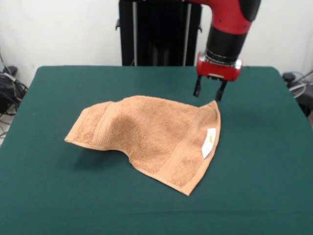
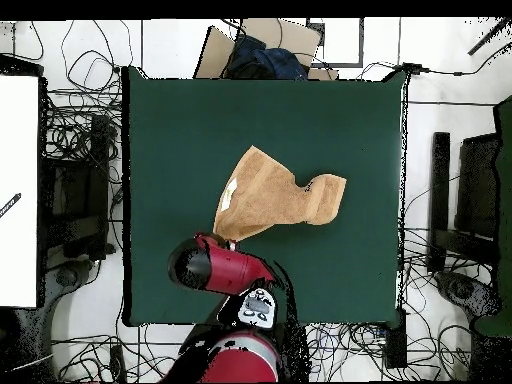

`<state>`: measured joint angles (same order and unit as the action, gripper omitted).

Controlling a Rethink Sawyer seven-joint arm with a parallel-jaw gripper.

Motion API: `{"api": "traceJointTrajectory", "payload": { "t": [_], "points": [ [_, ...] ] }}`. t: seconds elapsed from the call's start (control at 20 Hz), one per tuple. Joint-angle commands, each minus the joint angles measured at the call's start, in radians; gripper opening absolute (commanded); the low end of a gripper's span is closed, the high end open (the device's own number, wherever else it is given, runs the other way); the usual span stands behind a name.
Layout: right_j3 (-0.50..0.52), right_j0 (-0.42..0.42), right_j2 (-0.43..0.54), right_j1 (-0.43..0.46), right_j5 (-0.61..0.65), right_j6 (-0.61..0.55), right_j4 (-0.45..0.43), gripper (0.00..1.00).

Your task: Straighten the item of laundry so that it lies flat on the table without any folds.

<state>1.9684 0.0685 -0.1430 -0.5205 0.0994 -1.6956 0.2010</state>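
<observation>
The towel point(image 1: 151, 138) lies rumpled near the middle of the green table point(image 1: 264, 196), one side humped up and its far corner by the white label point(image 1: 209, 142) lifted. The claw point(image 1: 207, 93) hangs just above that raised corner, its two fingers point(image 1: 196, 89) spread apart with nothing between them. From overhead, the red arm point(image 2: 215, 266) reaches in over the towel's corner nearest the robot.
</observation>
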Motion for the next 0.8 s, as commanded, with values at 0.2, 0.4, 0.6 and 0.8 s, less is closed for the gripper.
{"api": "traceJointTrajectory", "payload": {
  "t": [0.2, 0.4, 0.6, 0.8],
  "points": [
    [-0.1, 0.029, -0.009, 0.049, 0.062, -0.178, 0.033, 1.0],
    [-0.105, 0.017, 0.004, 0.054, 0.063, -0.175, 0.032, 1.0],
    [-0.136, -0.016, 0.04, 0.11, 0.028, -0.159, 0.024, 1.0],
    [-0.155, -0.02, 0.047, 0.139, 0.011, -0.158, 0.019, 1.0]
  ]
}}
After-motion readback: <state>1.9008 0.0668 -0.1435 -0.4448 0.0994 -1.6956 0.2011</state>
